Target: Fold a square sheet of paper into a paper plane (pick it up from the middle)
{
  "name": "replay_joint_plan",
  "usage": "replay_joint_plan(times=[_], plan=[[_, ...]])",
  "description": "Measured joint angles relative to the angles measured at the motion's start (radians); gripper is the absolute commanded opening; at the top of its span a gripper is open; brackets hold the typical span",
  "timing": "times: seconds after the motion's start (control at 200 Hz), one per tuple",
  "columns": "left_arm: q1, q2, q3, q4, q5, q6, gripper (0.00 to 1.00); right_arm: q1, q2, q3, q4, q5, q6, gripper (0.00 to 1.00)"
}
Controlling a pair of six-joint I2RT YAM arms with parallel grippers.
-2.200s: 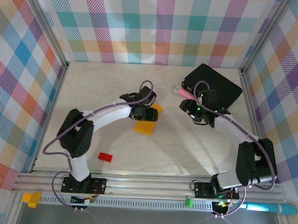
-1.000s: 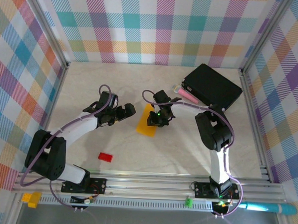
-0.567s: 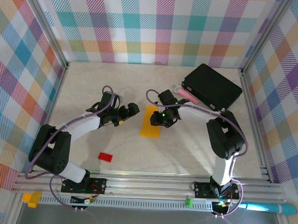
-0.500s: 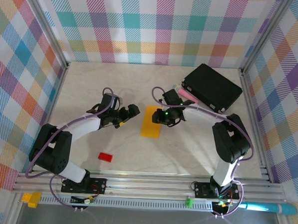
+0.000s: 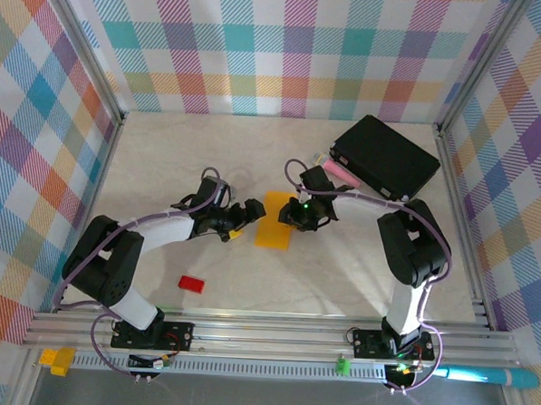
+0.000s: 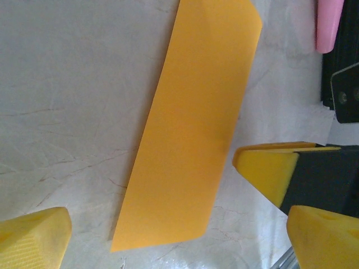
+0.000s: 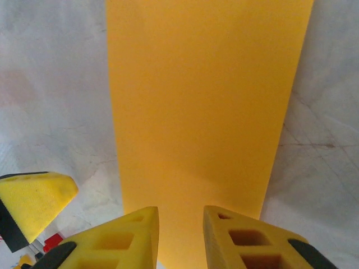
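Note:
The square sheet of paper (image 5: 274, 221) lies flat mid-table, folded into a narrow orange-yellow rectangle (image 6: 190, 129) (image 7: 207, 106). My left gripper (image 5: 243, 216) is low at its left side and wide open; in the left wrist view the gripper (image 6: 176, 227) spans the sheet's near end without touching it. My right gripper (image 5: 293, 215) sits at the sheet's right edge. In the right wrist view the gripper (image 7: 180, 227) hovers over the sheet's near end, its jaws a narrow gap apart with nothing between them.
A black box (image 5: 386, 159) stands at the back right with a pink stick (image 5: 340, 172) beside it. A small red block (image 5: 191, 284) lies near the front left. Checked walls enclose the table on three sides.
My left gripper has moved left and down, close to the sheet's left edge. The right gripper has moved left and down to the sheet's right edge. The sheet now lies flat.

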Motion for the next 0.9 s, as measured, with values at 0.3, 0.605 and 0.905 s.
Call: replay_joint_plan(times=[0.3,0.605,0.905], plan=[[-0.015,0.064,0.000,0.013,0.040,-0.007,0.80,-0.012,0.064,0.024,-0.032,-0.021,-0.025,0.24],[-0.031,0.102,0.000,0.017,0.066,-0.009,0.56,-0.021,0.073,0.026,-0.050,-0.018,-0.062,0.22],[-0.039,0.113,0.000,0.037,0.093,-0.011,0.43,-0.021,0.074,0.026,-0.050,-0.017,-0.069,0.22]])
